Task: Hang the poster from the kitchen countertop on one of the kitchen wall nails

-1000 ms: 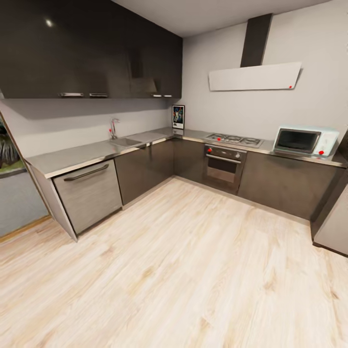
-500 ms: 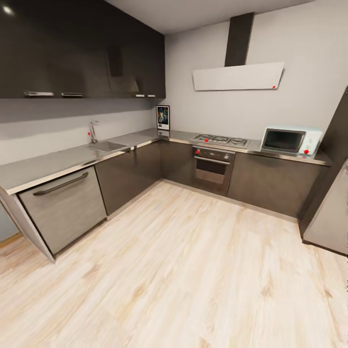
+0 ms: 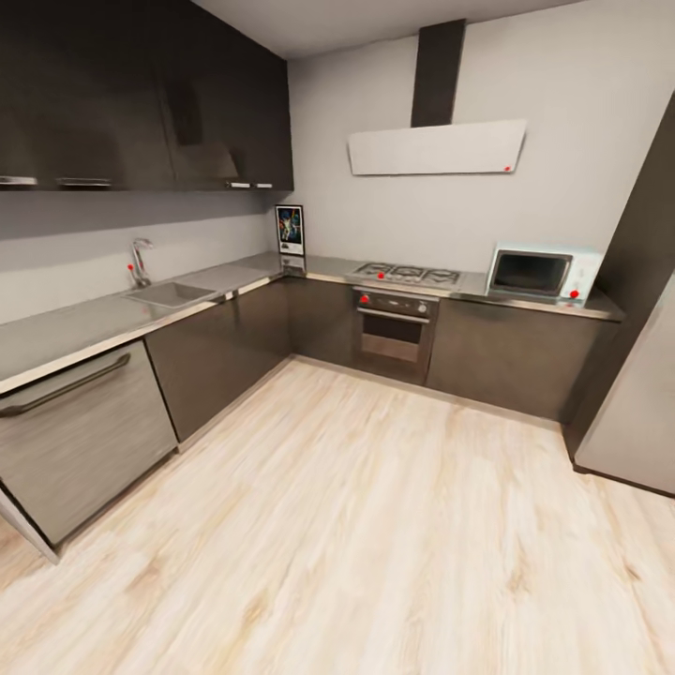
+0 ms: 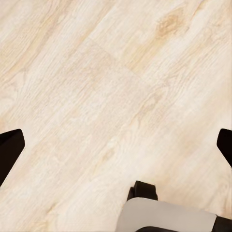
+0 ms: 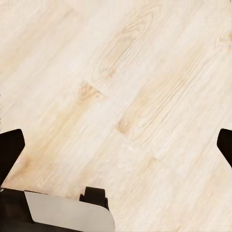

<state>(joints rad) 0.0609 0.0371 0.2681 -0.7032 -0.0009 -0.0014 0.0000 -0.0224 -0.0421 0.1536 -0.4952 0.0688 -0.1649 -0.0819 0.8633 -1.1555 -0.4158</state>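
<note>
A: Legible text check, head view. Any lettering on the poster point(image 3: 290, 230)?

B: None readable. It stands small in the far corner of the tabletop point(image 3: 84, 323); the print is a blur of colours on dark ground.

A: Microwave point(image 3: 542, 273) or oven point(image 3: 395, 324) panels?

B: Red dots on both, no characters resolved. Same for the hood point(image 3: 436, 147).

A: Wrist views?

B: Bare wooden floor point(image 4: 96, 87), no markings. Entry: no readable text.

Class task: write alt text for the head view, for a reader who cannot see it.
A framed poster stands upright in the corner of an L-shaped grey kitchen countertop, between a sink and a gas hob. Pale wood floor spreads in front.
</note>
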